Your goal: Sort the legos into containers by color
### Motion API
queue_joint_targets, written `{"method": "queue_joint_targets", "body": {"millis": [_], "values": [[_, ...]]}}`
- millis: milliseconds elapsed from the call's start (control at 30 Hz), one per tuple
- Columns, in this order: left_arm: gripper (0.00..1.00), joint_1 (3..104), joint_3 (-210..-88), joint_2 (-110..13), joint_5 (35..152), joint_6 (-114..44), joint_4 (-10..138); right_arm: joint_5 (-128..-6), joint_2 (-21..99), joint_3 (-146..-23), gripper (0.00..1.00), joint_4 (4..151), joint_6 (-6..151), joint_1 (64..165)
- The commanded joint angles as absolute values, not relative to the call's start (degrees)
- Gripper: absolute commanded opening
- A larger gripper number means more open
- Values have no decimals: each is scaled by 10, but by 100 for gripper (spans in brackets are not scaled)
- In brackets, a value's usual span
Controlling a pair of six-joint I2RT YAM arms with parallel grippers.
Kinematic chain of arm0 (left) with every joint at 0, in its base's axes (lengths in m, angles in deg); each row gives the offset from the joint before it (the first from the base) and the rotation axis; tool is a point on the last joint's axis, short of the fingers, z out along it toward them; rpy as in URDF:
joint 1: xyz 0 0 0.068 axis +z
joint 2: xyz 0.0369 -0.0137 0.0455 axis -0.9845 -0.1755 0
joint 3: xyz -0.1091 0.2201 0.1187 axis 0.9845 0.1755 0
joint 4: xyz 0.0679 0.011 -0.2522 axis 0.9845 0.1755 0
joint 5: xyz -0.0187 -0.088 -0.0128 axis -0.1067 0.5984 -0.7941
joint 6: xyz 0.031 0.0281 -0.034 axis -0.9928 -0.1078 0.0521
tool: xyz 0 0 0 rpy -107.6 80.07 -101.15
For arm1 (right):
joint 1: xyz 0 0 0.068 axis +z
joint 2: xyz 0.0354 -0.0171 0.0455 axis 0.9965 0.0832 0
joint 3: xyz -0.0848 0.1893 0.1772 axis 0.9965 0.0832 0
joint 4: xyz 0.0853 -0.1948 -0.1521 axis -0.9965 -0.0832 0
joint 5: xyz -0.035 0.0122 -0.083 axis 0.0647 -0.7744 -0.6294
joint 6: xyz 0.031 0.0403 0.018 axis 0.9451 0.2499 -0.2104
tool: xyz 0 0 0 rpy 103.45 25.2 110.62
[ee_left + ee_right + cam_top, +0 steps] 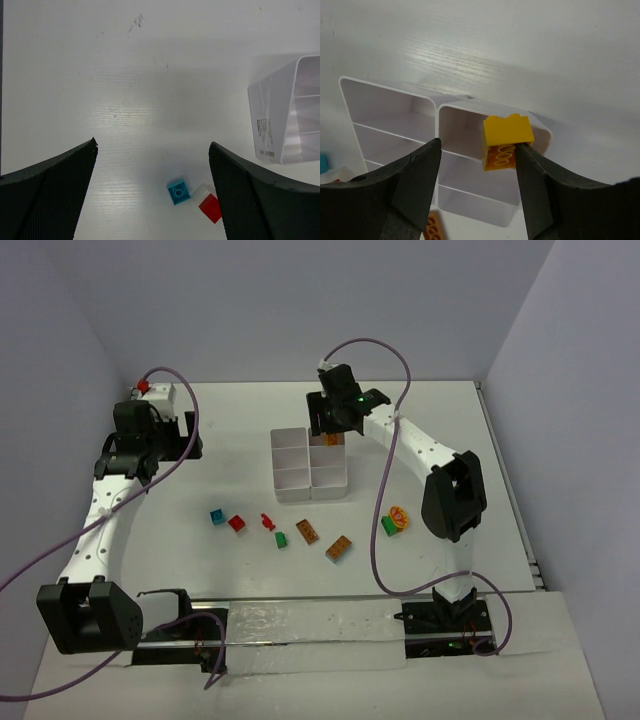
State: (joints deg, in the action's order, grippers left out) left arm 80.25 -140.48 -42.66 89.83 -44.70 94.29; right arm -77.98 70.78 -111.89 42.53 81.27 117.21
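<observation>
A yellow lego [507, 131] hangs over the far right compartment of the white containers tray [390, 85], leaning against the right finger [535, 175] of my right gripper [479, 145]. The left finger stands well away from it, so the jaws are open. From above, this gripper [330, 432] hovers over the tray's [290, 492] back edge. My left gripper [152, 145] is wide open above the table at the far left, holding nothing. Below it lie a teal lego [178, 191] and a red one [210, 207].
Loose legos lie in front of the tray: teal [216, 515], red [237, 523], a small red one [267, 521], green [282, 539] and two orange-brown [308, 532] [339, 549]. A green one [389, 526] and an orange piece [400, 517] sit by the right arm.
</observation>
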Motion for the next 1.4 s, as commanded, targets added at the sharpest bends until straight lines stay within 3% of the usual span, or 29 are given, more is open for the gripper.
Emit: {"method": "queue_joint_targets", "body": {"millis": [0, 233, 367, 533, 567, 667, 833, 1367], "values": [[99, 803, -1405, -414, 897, -449, 917, -764, 685, -1121, 66, 418, 809, 1173], [99, 803, -1407, -417, 895, -446, 914, -754, 629, -1082, 60, 479, 798, 1177], [99, 804, -1413, -421, 896, -446, 915, -774, 626, -1071, 44, 503, 797, 1177], [99, 804, -1418, -422, 894, -449, 919, -796, 639, -1079, 37, 503, 790, 1177], [99, 804, -1418, -422, 894, -450, 919, -798, 639, -1078, 39, 504, 789, 1178], [99, 803, -1416, -419, 893, -453, 920, -820, 636, -1087, 61, 480, 795, 1179], [99, 804, -1411, -422, 895, -451, 915, -830, 651, -1121, 78, 421, 805, 1179], [99, 804, -1408, -419, 893, -448, 915, -825, 733, -1188, 71, 379, 823, 1177]]}}
